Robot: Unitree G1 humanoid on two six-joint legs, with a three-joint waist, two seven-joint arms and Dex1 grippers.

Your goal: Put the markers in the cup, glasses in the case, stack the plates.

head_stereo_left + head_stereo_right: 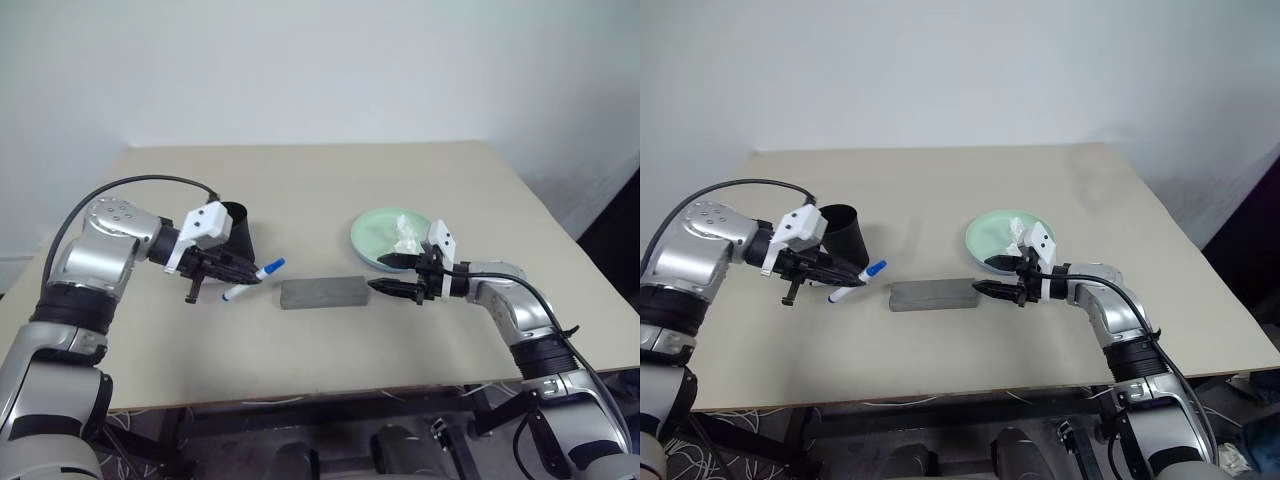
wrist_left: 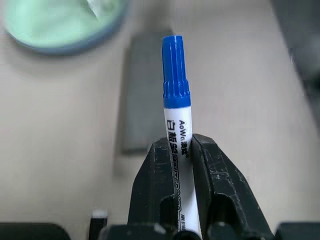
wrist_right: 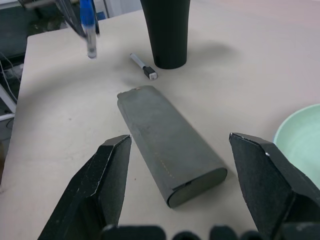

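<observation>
Because the blue marker (image 1: pixel 255 279) must go into the black cup (image 1: pixel 238 232) near the table's (image 1: pixel 320 180) left edge, the left gripper (image 1: pixel 240 275) is clamped on its white barrel, lifted beside the cup. With jaws apart, the right gripper (image 1: pixel 385 274) waits at the closed gray case (image 1: pixel 321 292), mid-table.
</observation>
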